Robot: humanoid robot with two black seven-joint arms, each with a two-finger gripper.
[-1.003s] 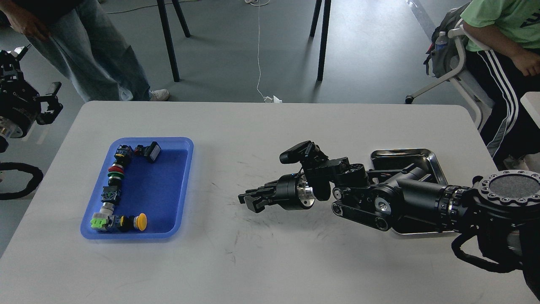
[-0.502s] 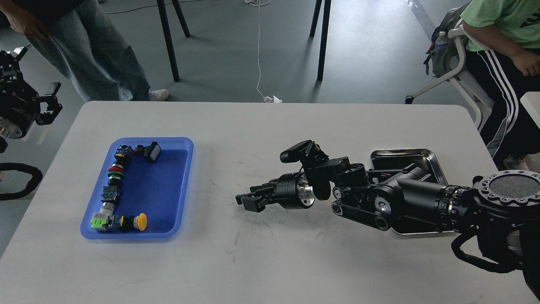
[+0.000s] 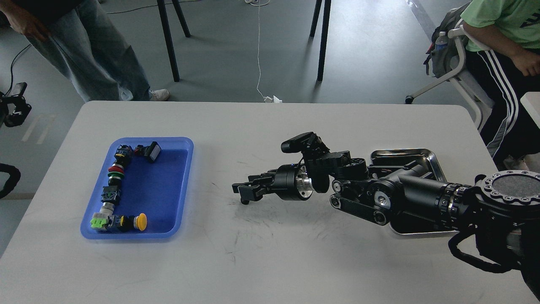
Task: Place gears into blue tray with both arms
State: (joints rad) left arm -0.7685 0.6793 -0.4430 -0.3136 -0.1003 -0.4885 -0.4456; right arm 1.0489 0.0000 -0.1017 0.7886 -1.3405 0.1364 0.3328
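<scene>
From the head view, the blue tray (image 3: pixel 139 230) sits at the left of the table, push-button switches (image 3: pixel 114 185) lined along its left side; I can't pick out any gears there or elsewhere. The right gripper (image 3: pixel 244 193) hovers mid-table, pointing at the tray, well apart from it; whether its fingers grip anything I cannot tell. The left gripper (image 3: pixel 14 109) hangs off the table's left edge, too dark to read. The steel tray (image 3: pixel 430 158) lies far right. Delivery looks unfinished.
</scene>
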